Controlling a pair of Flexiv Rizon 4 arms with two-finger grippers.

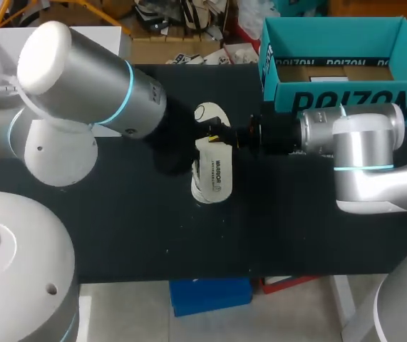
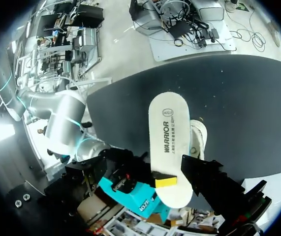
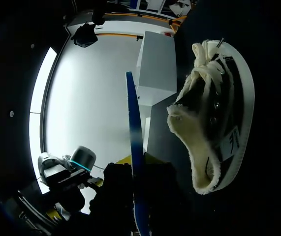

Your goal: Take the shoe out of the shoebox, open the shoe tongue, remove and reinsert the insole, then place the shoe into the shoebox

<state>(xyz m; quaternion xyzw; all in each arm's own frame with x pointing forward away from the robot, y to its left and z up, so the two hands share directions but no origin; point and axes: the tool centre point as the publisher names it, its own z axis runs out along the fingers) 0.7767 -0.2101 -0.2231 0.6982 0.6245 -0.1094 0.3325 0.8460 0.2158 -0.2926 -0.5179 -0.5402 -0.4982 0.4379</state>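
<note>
- Silver-grey left arm: stands left of the shoe. Its gripper is wide open, not clamped.
- Insole: out of the shoe, held flat directly above it, print side up, probably to stay lined up with the opening.
- Right gripper: clamped on the insole's end, one yellow tip on top.
- Shoe: rests on the black table. Bare table on its near side gives working room.
- Teal shoebox: open, behind and right of the shoe, well apart. Its front wall likely limits the right arm's swing.
</note>
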